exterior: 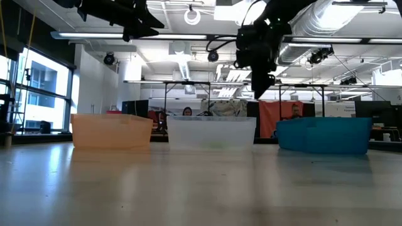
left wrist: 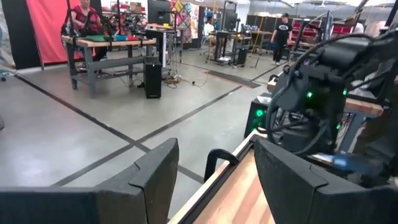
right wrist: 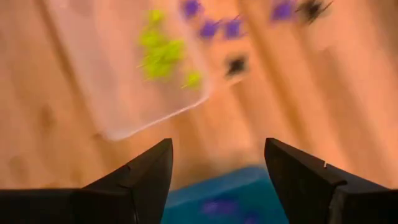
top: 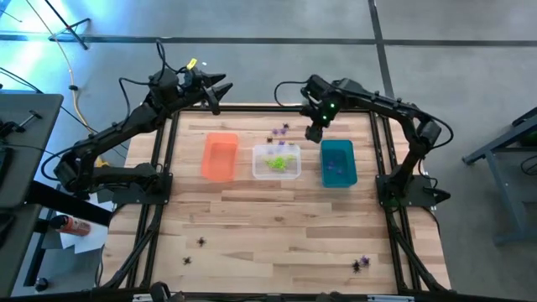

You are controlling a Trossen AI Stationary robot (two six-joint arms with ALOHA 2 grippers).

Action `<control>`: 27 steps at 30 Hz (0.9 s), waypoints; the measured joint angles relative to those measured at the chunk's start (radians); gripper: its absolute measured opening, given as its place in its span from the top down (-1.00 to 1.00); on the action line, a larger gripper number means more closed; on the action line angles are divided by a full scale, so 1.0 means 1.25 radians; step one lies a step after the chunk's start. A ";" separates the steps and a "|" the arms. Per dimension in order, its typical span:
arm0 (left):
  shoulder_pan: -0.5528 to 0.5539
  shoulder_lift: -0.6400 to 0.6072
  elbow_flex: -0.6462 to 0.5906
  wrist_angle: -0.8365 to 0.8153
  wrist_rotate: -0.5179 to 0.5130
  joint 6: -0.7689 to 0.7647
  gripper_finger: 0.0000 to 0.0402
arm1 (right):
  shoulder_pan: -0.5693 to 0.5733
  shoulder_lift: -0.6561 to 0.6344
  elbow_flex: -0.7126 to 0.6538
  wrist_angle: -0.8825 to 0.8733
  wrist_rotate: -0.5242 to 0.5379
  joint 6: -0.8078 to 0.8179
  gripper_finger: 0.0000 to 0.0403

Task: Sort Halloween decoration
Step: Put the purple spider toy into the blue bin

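Observation:
Three bins stand in a row mid-table: orange (top: pixel 220 156), clear (top: pixel 277 161) with lime green trinkets (top: pixel 275 161) inside, and teal (top: pixel 338 163) with purple ones (top: pixel 336 168). Loose purple and black trinkets (top: pixel 281 132) lie on the table just beyond the clear bin; they also show in the right wrist view (right wrist: pixel 235 64). More lie near the front edge, left (top: pixel 201 243) and right (top: pixel 362 264). My right gripper (right wrist: pixel 217 171) is open and empty, in the air above the teal bin's far end (top: pixel 316 132). My left gripper (left wrist: pixel 214 177) is open and empty, raised over the table's far left edge (top: pixel 214 91).
The black frame rails (top: pixel 164 159) run along the table's left and right sides. The broad bare wood in front of the bins (top: pixel 277 226) is free room. Beyond the table, the room holds workbenches and people (left wrist: pixel 84 18).

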 joint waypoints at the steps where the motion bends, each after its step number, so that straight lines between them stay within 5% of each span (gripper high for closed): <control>1: 0.000 -0.002 0.000 0.000 0.000 0.007 0.01 | 0.002 -0.006 0.001 -0.025 -0.022 0.014 -0.24; 8: 0.000 -0.003 0.000 -0.001 0.000 -0.032 0.01 | 0.131 -0.156 -0.151 -0.096 -0.082 0.158 -0.24; 15: 0.004 -0.003 0.000 -0.001 0.001 -0.032 0.01 | 0.429 -0.407 -0.419 -0.066 -0.218 0.627 -0.24; 21: 0.005 -0.003 0.000 -0.001 0.000 -0.037 0.01 | 0.724 -0.506 -0.628 0.217 -0.374 1.174 -0.24; 27: 0.005 -0.003 0.000 -0.001 0.000 -0.084 0.01 | 0.909 -0.472 -0.775 0.606 -0.387 1.559 -0.24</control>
